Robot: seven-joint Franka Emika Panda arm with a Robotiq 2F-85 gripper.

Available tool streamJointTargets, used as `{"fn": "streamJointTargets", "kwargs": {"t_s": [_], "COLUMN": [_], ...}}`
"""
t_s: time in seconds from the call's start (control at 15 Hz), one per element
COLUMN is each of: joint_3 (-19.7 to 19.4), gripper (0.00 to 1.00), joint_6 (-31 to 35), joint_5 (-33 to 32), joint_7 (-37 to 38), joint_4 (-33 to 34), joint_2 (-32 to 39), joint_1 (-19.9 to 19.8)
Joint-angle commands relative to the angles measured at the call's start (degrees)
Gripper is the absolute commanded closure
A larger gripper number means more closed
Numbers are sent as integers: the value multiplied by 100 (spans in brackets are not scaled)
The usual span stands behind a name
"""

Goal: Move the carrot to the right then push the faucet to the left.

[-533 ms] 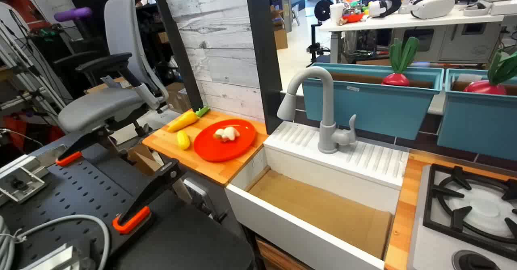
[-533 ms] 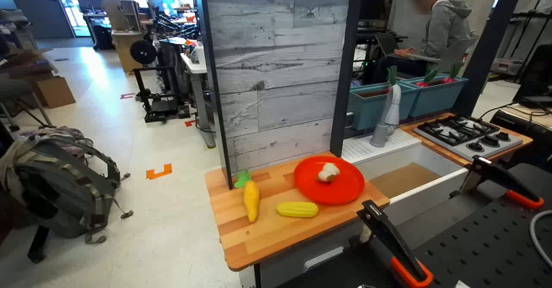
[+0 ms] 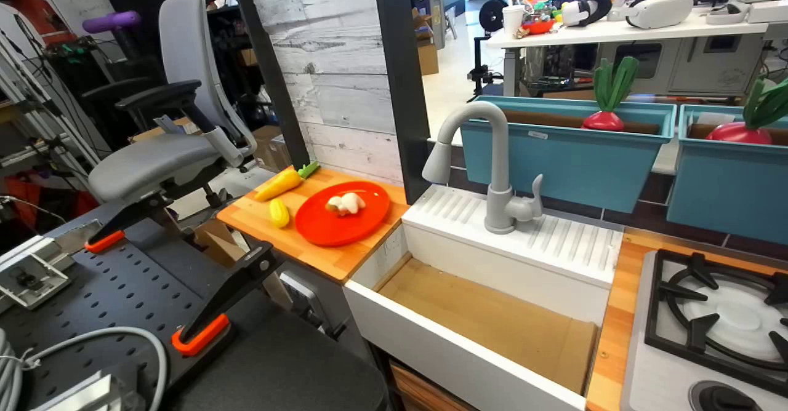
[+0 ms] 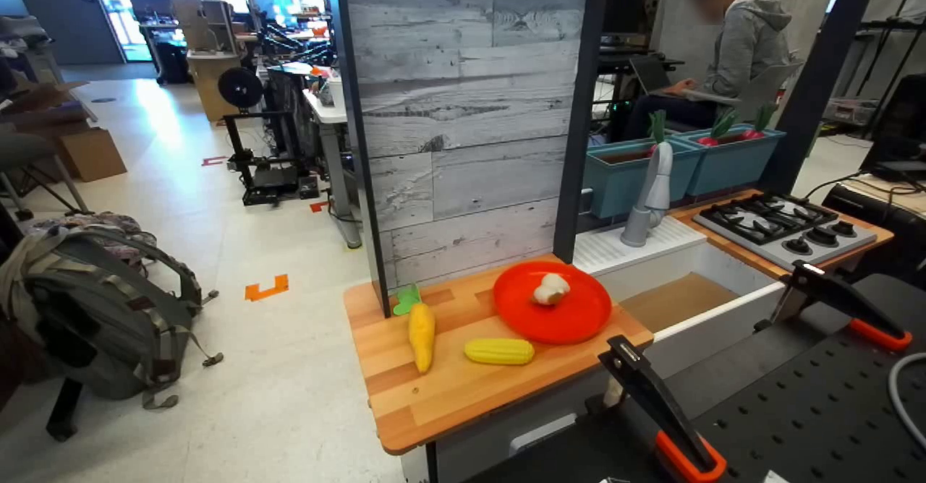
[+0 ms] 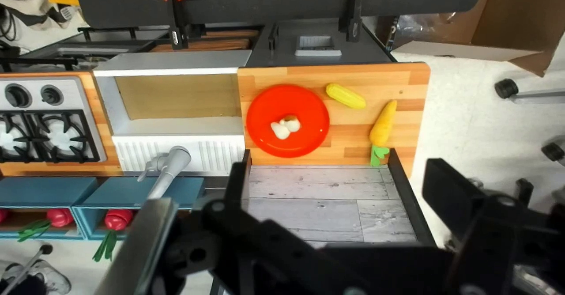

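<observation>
The gripper reaches in from the bottom of the wrist view, released, its dark fingers spread wide apart. Beyond the fingertips, nearer the finger on that view's right, the carrot lies on the wooden counter: yellow-orange and tapered, its point away from the gripper, its green top toward it. Past the finger on the left, the faucet stands upright on the white drainboard, matte grey; in an exterior view its thick arched neck and small lever show whole.

The gripper's body blurs close to the lens and runs off the bottom edge. Its silver side covers part of the faucet's neck. The carrot's green top sits just beside the foot of a black post; whether they touch is hard to tell.

As the wrist camera sees it, a wood-print panel comes between the gripper's body and the counter. Beyond the gap between the fingers, left of the carrot, lie a yellow corn cob and a red plate bearing a white, garlic-like lump. Off to the gripper's left, the sink opens beyond the drainboard, and the stove, farther left, is cut off by that view's edge. Blue planters with red radishes line the drainboard's side toward the gripper.
</observation>
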Motion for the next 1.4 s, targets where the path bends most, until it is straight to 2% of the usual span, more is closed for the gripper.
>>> {"fn": "streamJointTargets", "kwargs": {"t_s": [0.0,0.53,1.0,1.33], "joint_3": [-50,-298,-220,-148], "gripper": [0,0,0,0], "joint_6": [784,1936,3134,3792], "joint_5": [78,280,723,1086], "joint_7": [138,7,70,141], "joint_4": [26,315,626,1178], "joint_2": [688,2414,3977,5251], "joint_1": [-23,81,297,499]}}
